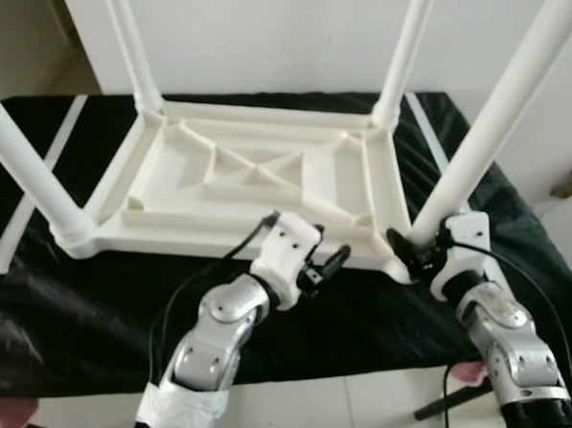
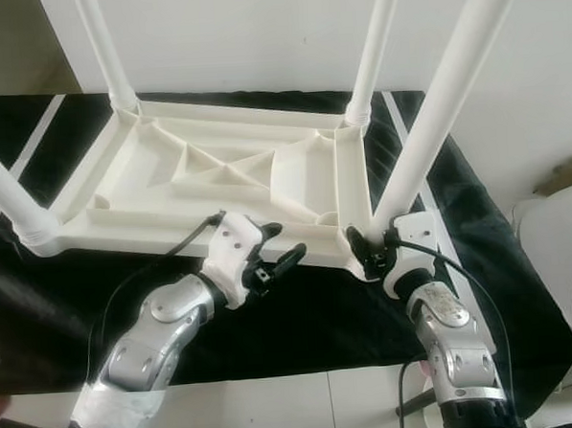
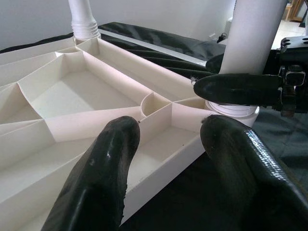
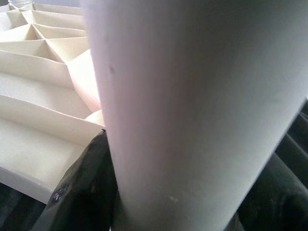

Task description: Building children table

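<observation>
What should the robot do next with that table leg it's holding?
Probably twist the near right leg tighter into its corner socket. The right gripper is clamped at its base, all four legs stand in the upside-down tabletop, and the left gripper waits open nearby.

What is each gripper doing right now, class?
Left gripper: open, by the tabletop's near edge.
Right gripper: shut on the near right leg.

Two silver jointed arms with white wrist housings. Left gripper (image 1: 329, 266) and right gripper (image 1: 410, 251): long glossy black fingers (image 3: 106, 168). Black cables looping along both forearms; white wrapping at lower left.
</observation>
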You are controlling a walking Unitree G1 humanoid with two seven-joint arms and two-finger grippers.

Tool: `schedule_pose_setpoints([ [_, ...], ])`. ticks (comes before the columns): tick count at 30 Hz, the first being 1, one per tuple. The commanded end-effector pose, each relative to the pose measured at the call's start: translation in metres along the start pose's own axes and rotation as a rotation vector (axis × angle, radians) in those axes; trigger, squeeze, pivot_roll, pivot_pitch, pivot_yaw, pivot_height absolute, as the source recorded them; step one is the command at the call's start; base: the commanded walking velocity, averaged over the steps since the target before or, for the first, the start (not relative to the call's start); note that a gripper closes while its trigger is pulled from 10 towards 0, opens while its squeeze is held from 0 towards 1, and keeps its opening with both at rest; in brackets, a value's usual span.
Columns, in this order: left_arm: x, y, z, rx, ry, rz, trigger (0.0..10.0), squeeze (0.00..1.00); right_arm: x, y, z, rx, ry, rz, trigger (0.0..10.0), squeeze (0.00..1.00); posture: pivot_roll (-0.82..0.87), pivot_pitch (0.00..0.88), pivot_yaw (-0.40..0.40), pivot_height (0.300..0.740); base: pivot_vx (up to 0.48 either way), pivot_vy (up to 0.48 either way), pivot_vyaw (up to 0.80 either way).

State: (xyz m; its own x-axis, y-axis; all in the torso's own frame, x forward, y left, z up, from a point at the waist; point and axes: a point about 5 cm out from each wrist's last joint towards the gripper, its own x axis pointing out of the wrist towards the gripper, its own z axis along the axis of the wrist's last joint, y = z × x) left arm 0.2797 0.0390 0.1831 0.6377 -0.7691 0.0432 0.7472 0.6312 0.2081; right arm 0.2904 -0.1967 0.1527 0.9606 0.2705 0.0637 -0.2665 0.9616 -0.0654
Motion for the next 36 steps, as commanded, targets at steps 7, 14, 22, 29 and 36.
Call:
schedule_pose_setpoints([
  [7,0.001,-0.001,-0.001,-0.010,0.002,-0.004,10.0,0.00,-0.002,0.003,-0.003,0.059,0.004,-0.149,10.0,0.00,-0.09,0.136,-0.034,0.740,0.000,0.000,0.00],
  [14,0.001,-0.003,-0.001,-0.014,0.002,-0.004,10.0,0.00,-0.006,0.016,-0.009,0.106,0.026,-0.324,10.0,0.00,-0.09,0.142,-0.039,0.740,0.000,0.000,0.00],
  [22,0.001,-0.004,-0.001,-0.021,0.003,0.003,10.0,0.00,-0.009,0.037,-0.015,0.165,0.033,-0.517,10.0,0.00,-0.08,0.145,-0.044,0.740,0.000,0.000,0.00],
  [29,0.000,-0.004,-0.002,-0.024,0.005,0.002,10.0,0.00,-0.008,0.042,-0.013,0.173,0.032,-0.570,10.0,0.00,-0.09,0.147,-0.036,0.740,0.000,0.000,0.00],
  [36,0.002,-0.004,-0.002,-0.022,0.001,-0.005,10.0,0.00,-0.008,0.041,-0.012,0.143,0.031,-0.568,10.0,0.00,-0.10,0.143,-0.031,0.740,0.000,0.000,0.00],
])
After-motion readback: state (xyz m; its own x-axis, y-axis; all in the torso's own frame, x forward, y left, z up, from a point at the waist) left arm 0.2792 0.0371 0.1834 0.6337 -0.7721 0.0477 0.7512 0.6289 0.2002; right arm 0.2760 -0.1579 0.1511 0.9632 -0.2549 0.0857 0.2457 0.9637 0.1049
